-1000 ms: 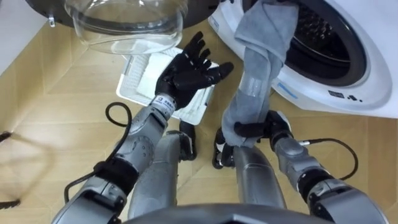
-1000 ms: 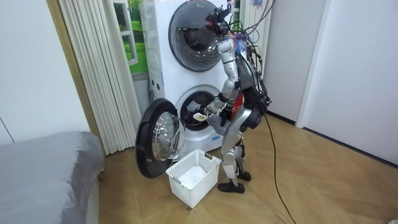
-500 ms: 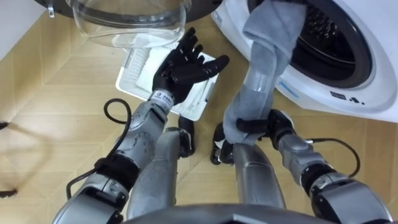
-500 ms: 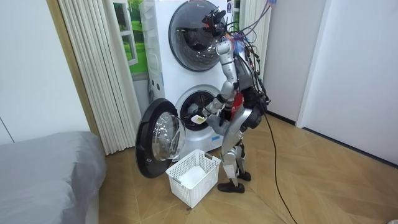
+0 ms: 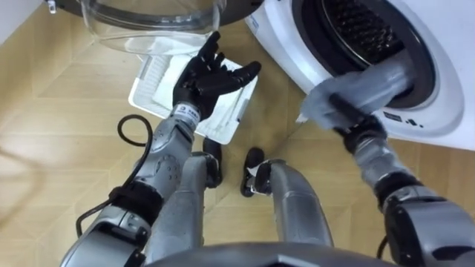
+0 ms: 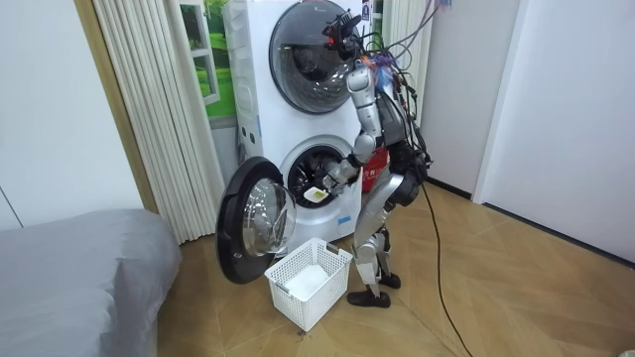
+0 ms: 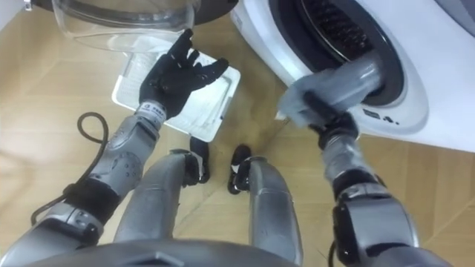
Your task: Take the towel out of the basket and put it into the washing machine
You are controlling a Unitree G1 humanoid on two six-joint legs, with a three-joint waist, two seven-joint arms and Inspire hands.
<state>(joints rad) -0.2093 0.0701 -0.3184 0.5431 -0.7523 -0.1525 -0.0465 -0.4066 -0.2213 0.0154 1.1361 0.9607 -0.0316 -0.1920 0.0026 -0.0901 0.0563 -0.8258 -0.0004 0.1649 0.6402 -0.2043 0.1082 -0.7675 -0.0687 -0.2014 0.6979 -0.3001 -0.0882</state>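
Right hand (image 5: pixel 352 119) is clenched round the near end of the grey towel (image 5: pixel 378 81), dark fingers wrapped over the cloth, right at the lower lip of the washing machine (image 5: pixel 445 104) opening. From the fist the towel runs up and across the rim, and its far end lies inside the mouth, against the dark ring before the perforated drum (image 5: pixel 364 26). How much cloth is past the rim I cannot tell; the far end is partly hidden.

Left hand (image 5: pixel 208 74) is released, fingers spread and straight, holding nothing. It hovers above the white basket (image 5: pixel 148 78) on the wooden floor (image 5: pixel 59 148). The machine's door (image 5: pixel 148 30) is swung wide, its glass bowl showing at the top of the eye view.

Room view: the robot stands close in front of the lower of two stacked machines and leans toward the opening, with the basket by its feet.

Progress, my judgement:
- Done: towel is out of the basket, lifted, and its leading end fed into the opening.
- Left: push the held end past the rim so that nothing hangs outside, open the fingers, draw the arm back.
- Basket holds something pale at the bottom; whether that is more laundry I cannot tell.

Estimate: well past halfway, with release not yet made.
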